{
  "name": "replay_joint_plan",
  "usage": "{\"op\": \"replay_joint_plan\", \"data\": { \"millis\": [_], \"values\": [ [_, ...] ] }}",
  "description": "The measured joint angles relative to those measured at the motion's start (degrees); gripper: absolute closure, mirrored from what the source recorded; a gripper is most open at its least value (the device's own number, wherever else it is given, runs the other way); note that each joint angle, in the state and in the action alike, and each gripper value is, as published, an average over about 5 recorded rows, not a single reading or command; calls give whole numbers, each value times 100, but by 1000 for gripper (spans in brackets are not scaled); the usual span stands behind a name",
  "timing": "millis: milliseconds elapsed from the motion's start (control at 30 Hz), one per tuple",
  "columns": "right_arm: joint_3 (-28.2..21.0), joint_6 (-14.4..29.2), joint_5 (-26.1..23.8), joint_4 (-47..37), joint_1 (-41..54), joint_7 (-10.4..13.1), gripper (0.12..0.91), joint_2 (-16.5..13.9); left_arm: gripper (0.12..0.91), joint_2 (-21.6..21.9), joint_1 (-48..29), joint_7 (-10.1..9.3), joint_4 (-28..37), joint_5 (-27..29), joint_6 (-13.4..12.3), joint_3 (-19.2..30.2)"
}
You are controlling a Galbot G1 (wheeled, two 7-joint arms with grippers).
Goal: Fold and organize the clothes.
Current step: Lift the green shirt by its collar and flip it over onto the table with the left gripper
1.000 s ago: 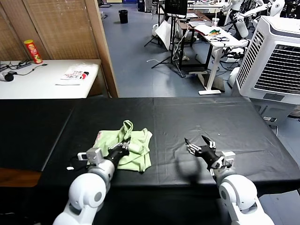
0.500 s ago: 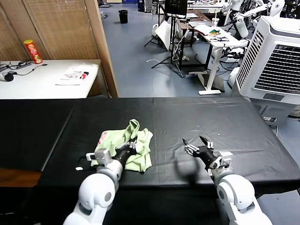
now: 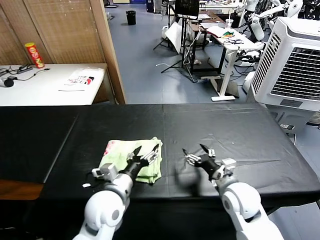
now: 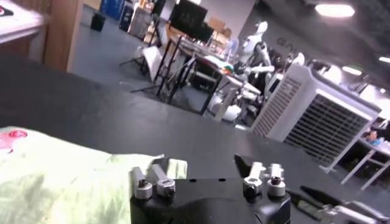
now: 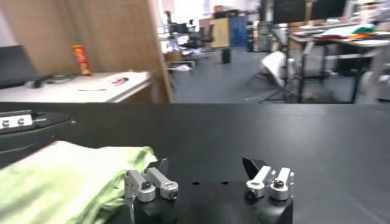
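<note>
Left tool (image 3: 146, 153) has just let go, jaws now wide and empty over the shirt (image 3: 120, 156), which lies flattened, folded on the black counter (image 3: 240, 125); right tool (image 3: 196, 154) hovers open beside it, fold likely done.

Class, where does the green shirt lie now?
In the head view the green shirt lies on the black table, left of centre, under the open left gripper.

A black cloth covers the bench (image 3: 225, 125). Beyond its far edge lies blue-grey floor (image 3: 145, 60). A wooden partition (image 3: 65, 30) and a white side table (image 3: 45, 85) stand past the far left corner, a white louvred cooler unit (image 3: 295, 65) past the far right corner, with cluttered desks (image 3: 225, 35) behind.
</note>
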Motion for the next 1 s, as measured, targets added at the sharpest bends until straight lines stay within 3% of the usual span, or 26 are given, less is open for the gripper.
{"op": "replay_joint_plan", "data": {
  "millis": [200, 367, 500, 733, 1000],
  "values": [
    [-737, 62, -468, -620, 668, -38, 227, 293, 232, 427, 338, 204, 60, 515, -439, -554],
    [-1236, 60, -1117, -1228, 1090, -151, 227, 529, 232, 495, 538, 312, 219, 456, -583, -1022],
    [-1382, 79, -1457, -1448, 1158, -26, 227, 575, 232, 495, 601, 418, 365, 332, -728, -1309],
    [-1282, 597, -834, -1263, 1074, 230, 227, 584, 232, 412, 519, 628, 709, -287, -1029, -1646],
    [-864, 686, -14, -297, 636, 167, 227, 273, 232, 318, 378, 675, 1304, -1445, -1061, -1938]
  ]
}}
